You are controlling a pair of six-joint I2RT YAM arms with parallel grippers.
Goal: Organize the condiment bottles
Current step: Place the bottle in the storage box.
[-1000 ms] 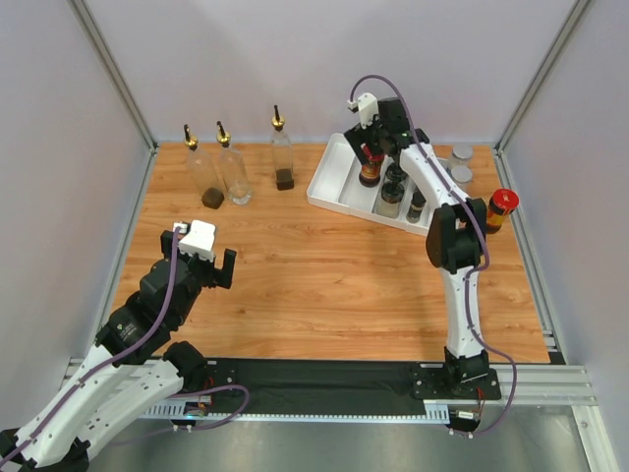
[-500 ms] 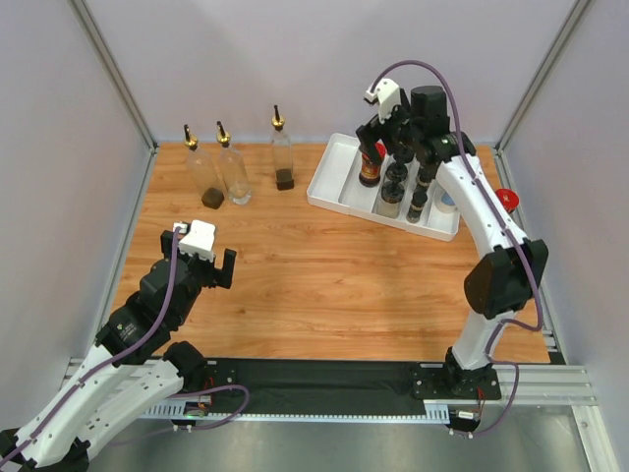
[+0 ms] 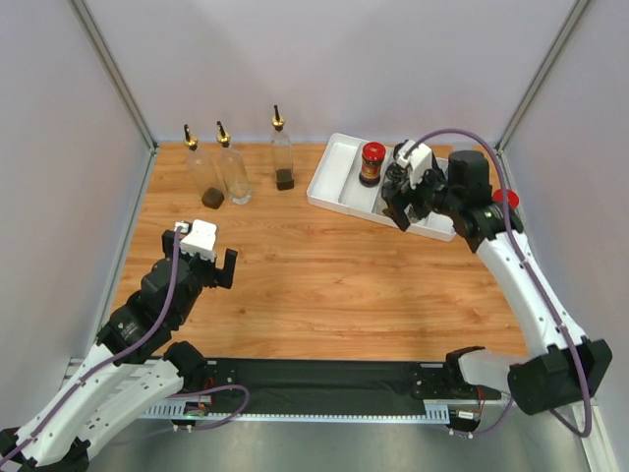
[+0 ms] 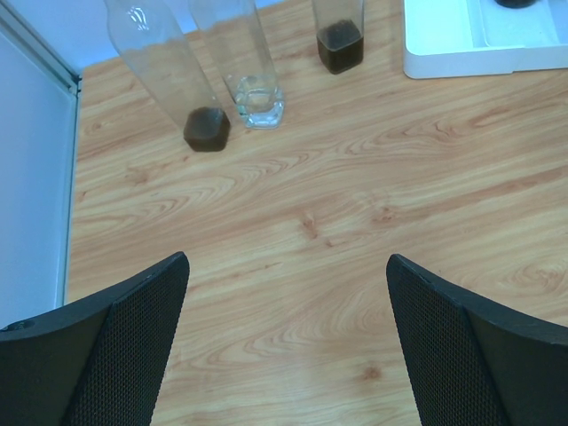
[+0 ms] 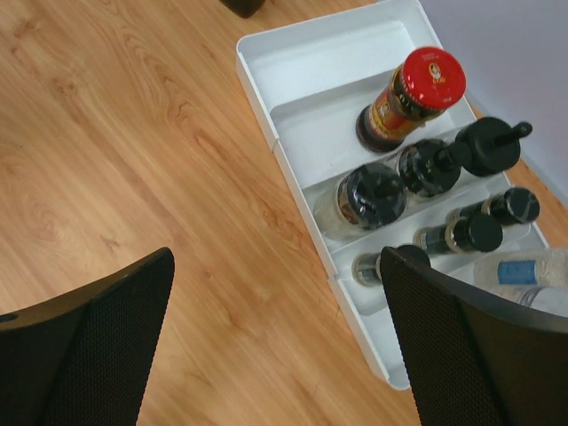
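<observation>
Three tall clear pourer bottles (image 3: 201, 172) (image 3: 232, 167) (image 3: 283, 152) stand at the back left, two with dark liquid at the bottom. The white tray (image 3: 339, 185) holds a red-lidded jar (image 3: 372, 162) (image 5: 413, 98) standing free, several black-capped jars (image 5: 368, 200) (image 5: 430, 169) and a blue-labelled shaker (image 5: 524, 271) standing at its end. Another red-lidded jar (image 3: 504, 198) peeks out behind the right arm. My right gripper (image 3: 401, 202) (image 5: 277, 257) hangs open and empty over the tray's front edge. My left gripper (image 3: 211, 267) (image 4: 286, 262) is open over bare wood, well short of the bottles (image 4: 206, 129).
The tray's left compartment (image 5: 293, 62) holds nothing. Grey walls with metal posts close in the table on the left, back and right. The right arm crosses over the tray's right end and hides what stands behind it.
My right gripper has moved away from the red-lidded jar in the tray and swung back toward the near right. The jar stays upright. The left arm has not moved.
</observation>
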